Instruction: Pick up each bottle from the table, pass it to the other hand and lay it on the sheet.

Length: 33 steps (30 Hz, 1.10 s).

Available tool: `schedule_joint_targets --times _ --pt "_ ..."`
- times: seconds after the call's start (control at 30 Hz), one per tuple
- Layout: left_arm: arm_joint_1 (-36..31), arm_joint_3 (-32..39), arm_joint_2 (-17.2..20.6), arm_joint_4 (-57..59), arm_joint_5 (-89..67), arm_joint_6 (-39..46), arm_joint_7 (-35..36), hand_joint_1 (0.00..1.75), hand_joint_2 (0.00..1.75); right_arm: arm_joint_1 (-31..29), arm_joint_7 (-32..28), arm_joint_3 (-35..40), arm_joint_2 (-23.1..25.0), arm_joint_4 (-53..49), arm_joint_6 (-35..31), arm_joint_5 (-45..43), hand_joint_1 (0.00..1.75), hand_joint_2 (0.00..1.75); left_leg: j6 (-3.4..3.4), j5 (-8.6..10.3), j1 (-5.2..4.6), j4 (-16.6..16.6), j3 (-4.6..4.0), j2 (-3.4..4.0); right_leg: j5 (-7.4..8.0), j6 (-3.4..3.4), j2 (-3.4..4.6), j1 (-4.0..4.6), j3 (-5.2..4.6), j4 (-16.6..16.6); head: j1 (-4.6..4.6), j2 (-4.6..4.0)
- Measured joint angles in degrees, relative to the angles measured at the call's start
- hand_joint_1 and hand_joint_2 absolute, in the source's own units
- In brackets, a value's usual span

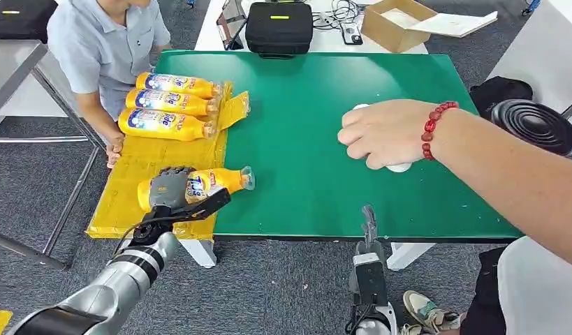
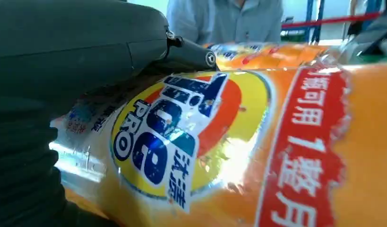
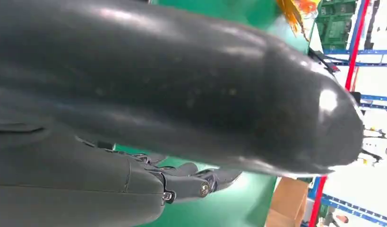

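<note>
Left hand [image 1: 172,188] in my head view grips bottle [image 1: 199,184] lying on yellow sheet [image 1: 140,167] at table's [image 1: 339,105] near left edge. Right hand [image 1: 369,222] below near edge, open and empty.

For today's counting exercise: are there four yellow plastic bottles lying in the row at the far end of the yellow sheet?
No: three yellow plastic bottles lie there on the yellow sheet; a fourth lies apart under the left hand.
</note>
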Motion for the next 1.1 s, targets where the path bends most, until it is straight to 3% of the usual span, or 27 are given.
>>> schedule_joint_targets --times 0.2,0.23,0.27,0.33,0.37,0.63,0.67,0.7,0.73,0.93,1.1 --pt "-4.05 -0.07 1.62 5.07 0.28 -4.28 3.93 1.66 1.75 -0.24 -0.35 0.07 0.85 1.55 0.46 -1.24 0.0 0.0 -0.01 -0.03 -0.01 -0.02 0.04 0.07 0.01 -0.02 0.04 0.0 0.03 -0.01 0.0 0.0" --pt "-4.52 -0.04 1.86 5.65 0.28 -4.99 4.15 1.47 1.75 -0.41 -0.35 0.07 0.87 1.92 0.55 -1.44 0.0 0.0 -0.02 -0.02 -0.01 -0.02 0.06 0.06 0.02 -0.02 0.03 0.0 0.03 -0.01 -0.02 0.0" --pt "-4.89 -0.04 2.1 6.12 0.35 -5.69 4.21 1.06 1.75 -0.62 -0.35 0.07 0.89 2.33 0.59 -1.57 0.0 0.0 -0.02 -0.02 -0.01 -0.02 0.08 0.04 0.02 -0.02 0.02 0.0 0.03 -0.01 0.0 0.0" --pt "-5.37 0.0 2.36 6.79 0.5 -6.53 4.21 1.12 1.75 -1.04 -0.37 0.07 0.92 3.04 0.66 -1.75 0.0 0.0 -0.05 0.0 0.0 -0.02 0.1 0.03 0.02 -0.03 0.02 0.04 0.07 0.01 0.0 0.0" --pt "-5.52 -0.02 2.47 7.08 0.57 -6.81 4.17 1.43 1.75 -1.23 -0.35 0.07 0.98 3.36 0.68 -1.77 0.0 0.0 -0.09 0.03 0.0 -0.02 0.11 0.03 0.02 -0.03 0.02 0.06 0.07 0.01 0.0 0.0" --pt "-6.73 1.33 2.58 7.82 3.87 -11.75 0.94 1.41 1.75 -2.8 -1.18 0.02 1.03 5.94 0.79 -1.92 0.0 0.0 -0.09 0.03 0.0 -0.02 0.22 0.02 0.02 -0.04 0.01 0.05 0.17 0.03 0.0 0.0" --pt "-6.8 1.53 2.58 7.86 3.96 -11.78 0.94 0.98 1.75 -2.88 -1.2 0.0 1.03 6.14 0.79 -1.92 0.0 0.0 -0.09 0.03 0.0 -0.02 0.23 0.02 0.02 -0.05 0.01 0.05 0.18 0.03 -0.02 0.0" --pt "-6.88 1.71 2.58 7.89 4.02 -11.8 0.91 0.1 1.75 -2.94 -1.2 0.02 1.03 6.31 0.79 -1.92 0.0 0.0 -0.09 0.03 0.0 -0.02 0.24 0.02 0.02 -0.05 0.01 0.05 0.19 0.03 -0.02 0.0" --pt "-6.95 1.86 2.58 7.95 4.04 -11.8 0.87 0.0 1.75 -3.02 -1.2 0.0 1.03 6.47 0.79 -1.92 0.0 0.0 -0.09 0.03 0.0 -0.02 0.24 0.02 0.02 -0.05 0.01 0.05 0.2 0.03 -0.02 0.0" --pt "-6.93 3.54 2.56 8.13 8.08 -14.85 -3.69 0.0 1.75 -3.26 -1.25 -0.02 1.05 6.99 1.27 -1.62 0.0 0.0 -0.09 0.03 0.0 -0.02 0.28 0.03 0.03 -0.04 0.02 0.03 0.23 0.03 -0.02 0.0" --pt "-6.3 7.71 2.21 7.19 17.03 -19.54 -13.37 0.0 1.75 -3.6 -1.27 -0.02 1.18 6.99 1.62 -1.4 0.0 0.0 -0.09 0.02 -0.01 -0.03 0.38 -0.13 -0.03 -0.03 -0.03 -0.01 0.39 0.01 -0.02 0.0"
